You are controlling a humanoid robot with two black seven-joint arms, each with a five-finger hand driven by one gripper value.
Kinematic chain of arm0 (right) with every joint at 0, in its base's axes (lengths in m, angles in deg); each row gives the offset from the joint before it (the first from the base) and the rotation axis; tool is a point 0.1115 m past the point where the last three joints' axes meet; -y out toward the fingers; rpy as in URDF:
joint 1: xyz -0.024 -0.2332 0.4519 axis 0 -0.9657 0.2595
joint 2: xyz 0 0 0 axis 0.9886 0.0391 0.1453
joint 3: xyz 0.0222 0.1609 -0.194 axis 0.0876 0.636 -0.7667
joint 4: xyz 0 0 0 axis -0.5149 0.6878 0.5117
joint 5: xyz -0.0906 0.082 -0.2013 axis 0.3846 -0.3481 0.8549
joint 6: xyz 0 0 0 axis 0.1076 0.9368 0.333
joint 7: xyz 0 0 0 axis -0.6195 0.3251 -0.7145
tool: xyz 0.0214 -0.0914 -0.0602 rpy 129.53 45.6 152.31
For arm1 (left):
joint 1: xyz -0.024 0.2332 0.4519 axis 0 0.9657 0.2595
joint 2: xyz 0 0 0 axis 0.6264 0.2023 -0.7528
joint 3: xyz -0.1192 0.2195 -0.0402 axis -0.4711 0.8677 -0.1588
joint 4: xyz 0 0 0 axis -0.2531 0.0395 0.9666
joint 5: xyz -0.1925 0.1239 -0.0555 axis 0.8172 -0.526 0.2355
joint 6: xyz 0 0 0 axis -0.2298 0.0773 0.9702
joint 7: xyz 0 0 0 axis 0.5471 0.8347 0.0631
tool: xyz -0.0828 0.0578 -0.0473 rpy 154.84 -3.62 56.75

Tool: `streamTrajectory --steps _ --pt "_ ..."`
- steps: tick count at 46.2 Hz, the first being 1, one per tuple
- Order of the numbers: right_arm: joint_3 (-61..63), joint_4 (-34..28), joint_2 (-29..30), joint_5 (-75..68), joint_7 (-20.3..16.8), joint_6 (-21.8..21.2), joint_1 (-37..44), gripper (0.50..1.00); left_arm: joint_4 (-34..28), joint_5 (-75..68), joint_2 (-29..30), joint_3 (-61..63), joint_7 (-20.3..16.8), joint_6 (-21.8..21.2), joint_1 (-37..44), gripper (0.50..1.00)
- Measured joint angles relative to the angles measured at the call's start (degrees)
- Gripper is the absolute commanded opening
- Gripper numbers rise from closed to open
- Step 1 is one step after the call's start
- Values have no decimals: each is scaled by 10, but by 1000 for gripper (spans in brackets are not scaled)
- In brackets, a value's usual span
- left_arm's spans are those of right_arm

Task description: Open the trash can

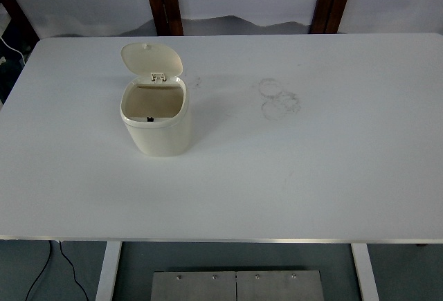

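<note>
One cream trash can (156, 122), lid (151, 59) up, on a smudged white table (311, 162); no hand visible.

grey plate (236, 286): was flat metal, in two halves side by side
screws (214, 277): four small dots sat near its top

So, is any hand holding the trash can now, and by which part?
Nothing is held. No robot hand is in view; the trash can stands alone on the table with its lid open.
</note>
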Motion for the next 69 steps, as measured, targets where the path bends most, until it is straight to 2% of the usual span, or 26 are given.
streamTrajectory --steps 5,16,26,53,69 --pt "0 0 0 0 0 0 0 995 0 0 -3 -56 -7 -1 67 1000" --pt "0 0 0 0 -1 -1 0 995 0 0 -9 -125 -18 -11 148 1000" --pt "0 0 0 0 -2 -1 0 995 -2 2 -16 -141 -69 -14 213 1000" --pt "0 0 0 0 -3 -1 -2 995 -61 50 -60 -141 -74 -25 289 1000" --pt "0 0 0 0 -3 -1 -2 995 -64 48 -68 -140 -74 -25 303 1000"
